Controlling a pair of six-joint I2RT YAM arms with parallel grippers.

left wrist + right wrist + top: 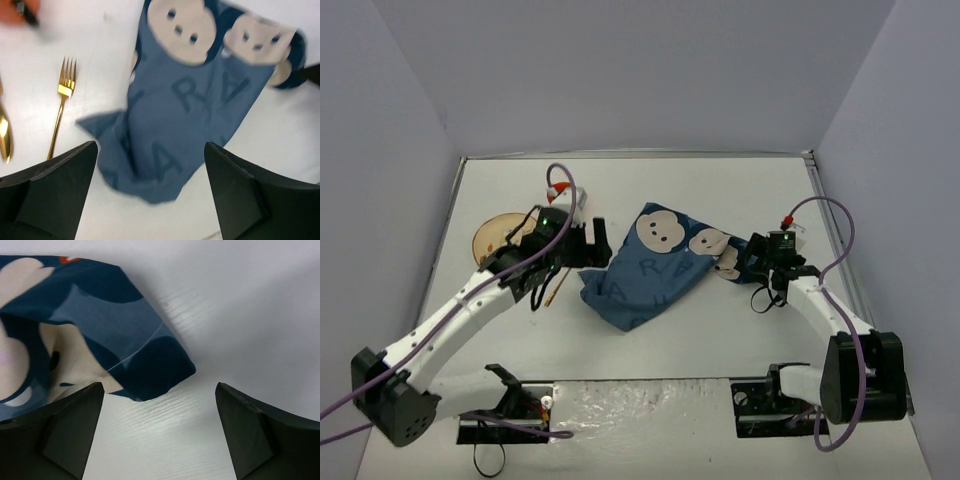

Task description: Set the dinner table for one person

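The white dinner table holds a crumpled dark blue cloth printed with letters and mouse faces, lying at its middle. My left gripper is open and empty just left of the cloth's left edge. In the left wrist view the cloth lies ahead between the open jaws, apart from them. My right gripper is open and empty at the cloth's right corner. In the right wrist view that corner lies just ahead of the jaws, not between them.
A gold fork and a gold spoon lie left of the cloth. An amber round plate sits at the left, partly under my left arm. A small red object stands behind it. Lavender walls surround the table.
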